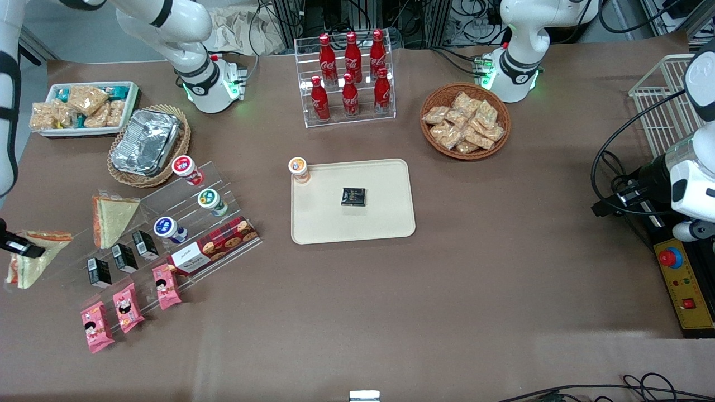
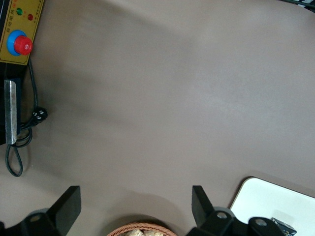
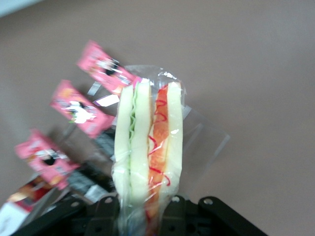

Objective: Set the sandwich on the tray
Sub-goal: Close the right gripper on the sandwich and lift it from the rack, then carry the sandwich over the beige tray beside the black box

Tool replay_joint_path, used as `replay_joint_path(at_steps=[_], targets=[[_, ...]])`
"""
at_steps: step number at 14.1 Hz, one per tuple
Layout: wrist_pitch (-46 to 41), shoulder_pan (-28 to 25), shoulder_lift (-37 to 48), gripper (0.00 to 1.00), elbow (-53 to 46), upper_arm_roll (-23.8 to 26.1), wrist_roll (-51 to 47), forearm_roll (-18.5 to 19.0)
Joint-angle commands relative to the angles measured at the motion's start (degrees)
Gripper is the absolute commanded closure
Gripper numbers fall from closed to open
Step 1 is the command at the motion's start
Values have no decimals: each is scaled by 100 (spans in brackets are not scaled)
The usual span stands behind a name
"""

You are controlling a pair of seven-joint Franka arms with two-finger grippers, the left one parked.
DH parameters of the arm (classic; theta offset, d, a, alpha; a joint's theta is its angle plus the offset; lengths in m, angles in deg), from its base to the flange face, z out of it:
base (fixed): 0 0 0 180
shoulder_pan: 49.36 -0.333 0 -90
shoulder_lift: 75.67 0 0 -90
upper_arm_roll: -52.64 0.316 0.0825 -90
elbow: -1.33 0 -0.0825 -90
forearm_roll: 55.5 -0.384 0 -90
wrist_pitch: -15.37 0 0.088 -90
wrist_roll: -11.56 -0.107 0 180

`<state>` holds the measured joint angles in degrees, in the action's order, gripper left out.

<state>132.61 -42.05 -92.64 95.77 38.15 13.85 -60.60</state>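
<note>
My right gripper is at the working arm's end of the table, above the clear stepped rack, shut on a wrapped sandwich. The right wrist view shows that sandwich edge-on between the fingers, white bread with green and orange-red filling. A second sandwich leans on the rack beside it. The cream-beige tray lies flat in the middle of the table, well away toward the parked arm's end from the gripper. On the tray are a small black packet and an orange-lidded cup.
The clear rack holds small cups, black cartons, a red cookie box and pink packets. A foil container in a wicker basket, a white snack bin, a cola bottle stand and a snack basket stand farther from the camera.
</note>
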Motion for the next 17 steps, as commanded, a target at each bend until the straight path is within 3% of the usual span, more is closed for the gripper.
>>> replay_joint_path(at_steps=[1, 4, 11, 17], targets=[[-175, -396, 465, 96, -21, -19, 743, -26], [-174, -853, 650, 96, -22, -11, 1660, -88], [-395, -2821, 695, 100, -21, -28, 1722, -18], [61, -4122, 2, 100, 5, -28, 1818, -9]])
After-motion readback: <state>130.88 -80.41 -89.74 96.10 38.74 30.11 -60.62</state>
